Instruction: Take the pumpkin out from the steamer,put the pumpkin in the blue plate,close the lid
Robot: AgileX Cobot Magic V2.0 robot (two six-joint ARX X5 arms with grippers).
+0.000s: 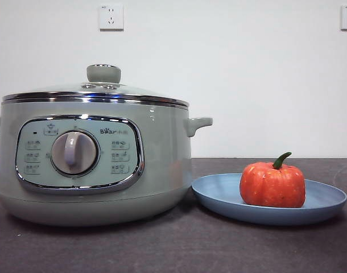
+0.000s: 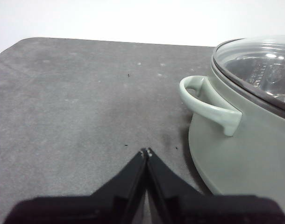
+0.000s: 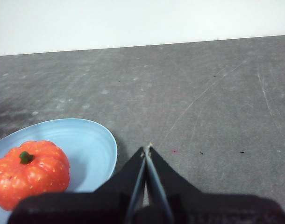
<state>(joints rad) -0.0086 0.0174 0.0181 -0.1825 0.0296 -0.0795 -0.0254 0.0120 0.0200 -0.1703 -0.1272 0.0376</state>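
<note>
Both tools are clenched on nothing: the left tool (image 2: 146,151) hangs over bare tabletop (image 2: 77,102) beside the steamer (image 1: 94,165), the right tool (image 3: 147,148) next to the blue plate (image 3: 93,140). With the pumpkin (image 1: 272,185) upright on the plate and the lid (image 1: 99,90) seated level, the job looks finished, so simply keeping clear seems right. Dark grey scuffed matting meets a white wall with two sockets (image 1: 111,17).
</note>
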